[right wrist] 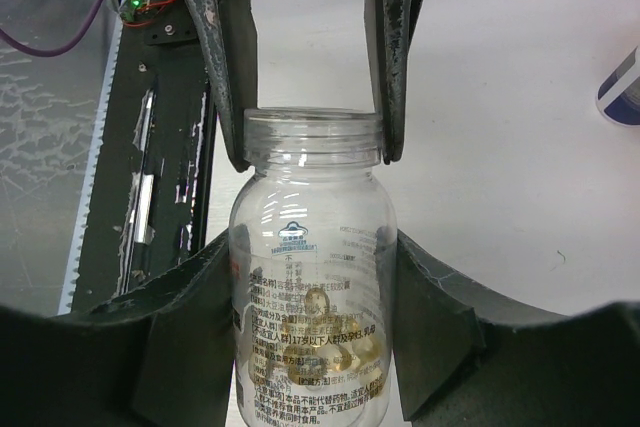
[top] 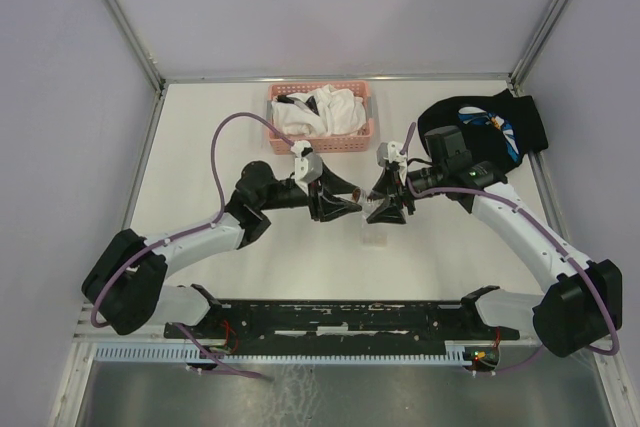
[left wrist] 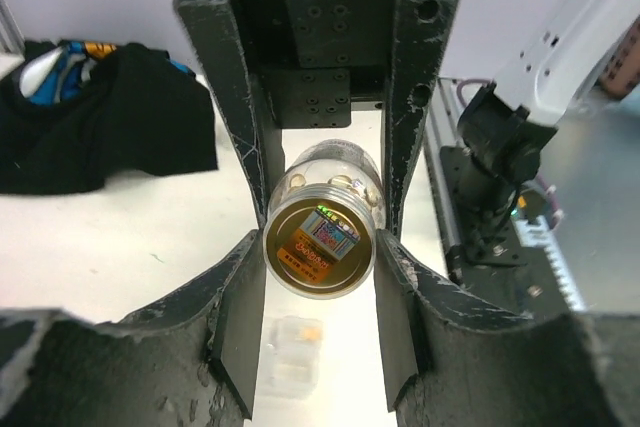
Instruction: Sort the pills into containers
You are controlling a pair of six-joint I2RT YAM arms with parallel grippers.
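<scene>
A clear pill bottle point(right wrist: 313, 277) with yellow softgel pills point(right wrist: 330, 357) in it is held level between both grippers, above the table. My right gripper point(right wrist: 315, 287) is shut on the bottle's body. My left gripper point(left wrist: 318, 282) is shut on its neck end, where a round gold face with a sticker point(left wrist: 318, 245) shows. In the top view the left gripper point(top: 340, 204) and right gripper point(top: 385, 202) meet tip to tip. The container, a small clear plastic box point(top: 375, 237), lies on the table just below them. In the left wrist view the box point(left wrist: 292, 352) holds one orange pill point(left wrist: 313, 330).
A pink mesh basket point(top: 366, 129) with white cloths stands behind the grippers. A black cloth bundle point(top: 495, 122) with a blue-and-white item lies at the back right and shows in the left wrist view point(left wrist: 110, 117). A black rail point(top: 340, 319) runs along the near edge.
</scene>
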